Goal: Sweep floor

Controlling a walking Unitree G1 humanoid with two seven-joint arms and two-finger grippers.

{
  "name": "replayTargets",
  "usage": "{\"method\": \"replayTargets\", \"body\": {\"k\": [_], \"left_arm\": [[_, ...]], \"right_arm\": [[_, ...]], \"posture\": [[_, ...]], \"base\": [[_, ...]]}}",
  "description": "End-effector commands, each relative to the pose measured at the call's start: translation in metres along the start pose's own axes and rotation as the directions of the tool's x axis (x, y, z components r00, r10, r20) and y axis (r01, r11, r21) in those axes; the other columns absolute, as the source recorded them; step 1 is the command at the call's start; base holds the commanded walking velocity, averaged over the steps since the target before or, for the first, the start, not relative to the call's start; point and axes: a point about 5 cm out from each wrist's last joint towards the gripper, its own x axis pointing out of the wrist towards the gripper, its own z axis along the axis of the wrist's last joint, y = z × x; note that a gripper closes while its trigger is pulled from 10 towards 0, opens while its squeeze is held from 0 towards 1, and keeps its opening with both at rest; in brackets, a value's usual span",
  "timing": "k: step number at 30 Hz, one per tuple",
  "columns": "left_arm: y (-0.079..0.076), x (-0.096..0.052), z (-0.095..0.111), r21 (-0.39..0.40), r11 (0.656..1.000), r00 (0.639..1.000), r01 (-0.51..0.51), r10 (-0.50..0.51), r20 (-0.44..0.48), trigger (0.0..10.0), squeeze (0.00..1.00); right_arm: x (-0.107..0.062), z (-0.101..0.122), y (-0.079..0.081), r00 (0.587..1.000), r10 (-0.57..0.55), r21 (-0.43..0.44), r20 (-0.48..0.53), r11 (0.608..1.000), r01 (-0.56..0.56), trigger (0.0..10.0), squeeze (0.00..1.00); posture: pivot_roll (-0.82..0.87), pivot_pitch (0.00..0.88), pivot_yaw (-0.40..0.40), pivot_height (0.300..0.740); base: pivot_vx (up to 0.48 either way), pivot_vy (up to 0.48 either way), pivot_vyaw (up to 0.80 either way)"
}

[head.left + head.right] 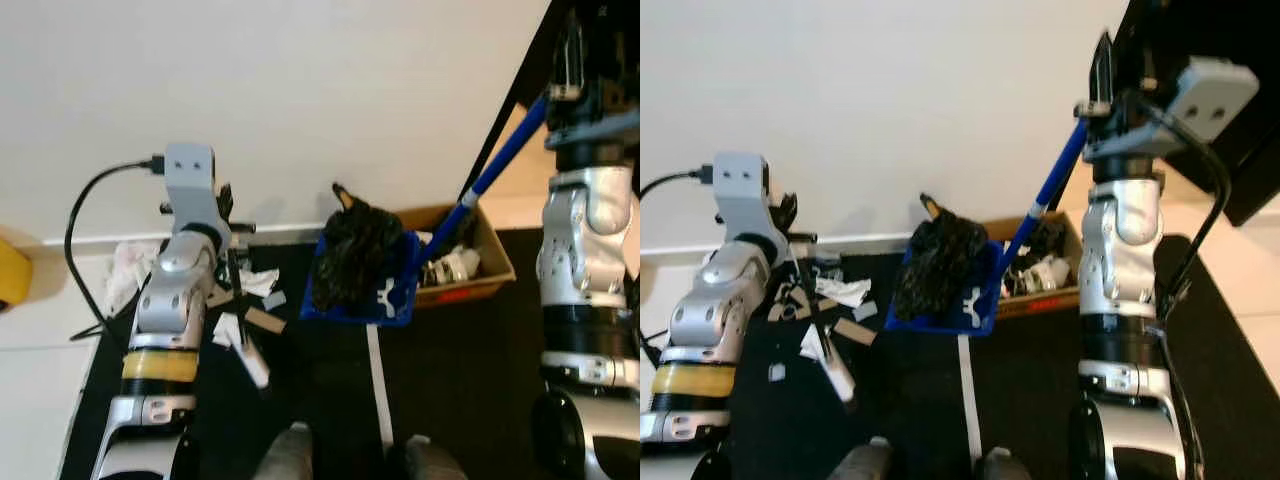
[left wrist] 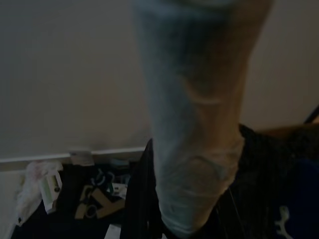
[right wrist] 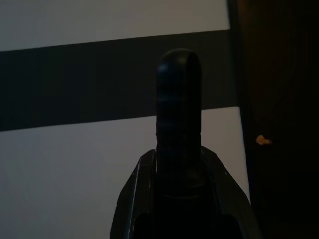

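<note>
My right gripper (image 1: pixel 1102 75) was clamped on the blue handle (image 1: pixel 1052 185) of the dustpan (image 1: pixel 975 300) by the wall, my left gripper (image 1: pixel 232 262) gripping the broom (image 1: pixel 245 345) among paper scraps (image 1: pixel 845 292), which I judged still needed sweeping toward the pan.

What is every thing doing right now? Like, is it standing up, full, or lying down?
Broom: held by the left gripper, among the paper scraps.
Dustpan: blue, on the dark floor by the wall.
Cardboard box: open, with rubbish inside.
Paper scraps: scattered loose on the floor.
Right gripper: raised, at the dustpan handle's top.
Left gripper: low, above the scraps.
</note>
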Motion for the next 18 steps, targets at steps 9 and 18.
{"method": "replayTargets", "body": {"k": [9, 18], "left_arm": [[0.0003, 0.0002, 0.0036, 0.012, 1.000, 1.000, -0.003, 0.003, 0.023, 10.0, 0.00], [0.0005, 0.0009, 0.0034, 0.011, 1.000, 1.000, -0.007, 0.007, 0.023, 10.0, 0.00]], "right_arm": [[0.0043, 0.0116, -0.0012, 0.998, -0.005, 0.004, 0.059, 1.000, 0.005, 10.0, 0.00], [0.0049, 0.0116, -0.0003, 0.998, -0.001, 0.006, 0.060, 1.000, 0.001, 10.0, 0.00]], "posture": [[0.18, 0.136, 0.057, 0.740], [0.18, 0.132, 0.055, 0.740]], "base": [[0.371, -0.300, 0.00], [0.359, -0.314, 0.00]]}}
